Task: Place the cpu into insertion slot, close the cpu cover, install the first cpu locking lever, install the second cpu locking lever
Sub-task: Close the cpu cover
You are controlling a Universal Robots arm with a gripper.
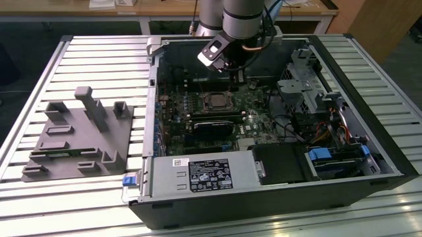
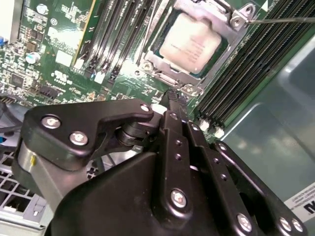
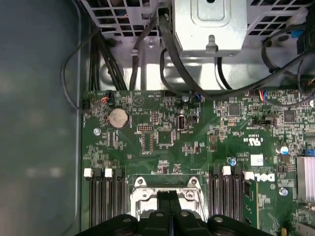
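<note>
Slatted metal table (image 1: pixel 99 59) is carrying the open computer case (image 1: pixel 277 207); a grey fixture (image 1: pixel 72 138) is lying at nine o'clock from it in the exterior view. The cpu (image 2: pixel 191 43) is already sitting in the insertion slot (image 3: pixel 142 194), and the cpu cover (image 2: pixel 165 66) is lying flat around it, so I am judging that a locking lever (image 2: pixel 280 19) is the step in hand. The gripper (image 2: pixel 173 98) is hovering near the socket, at about one o'clock from it in the exterior view, fingers pressed together and holding nothing. I am thinking the closed tips should be meeting the thin rod squarely and slowly, keeping off the memory slots (image 2: pixel 246 78).
</note>
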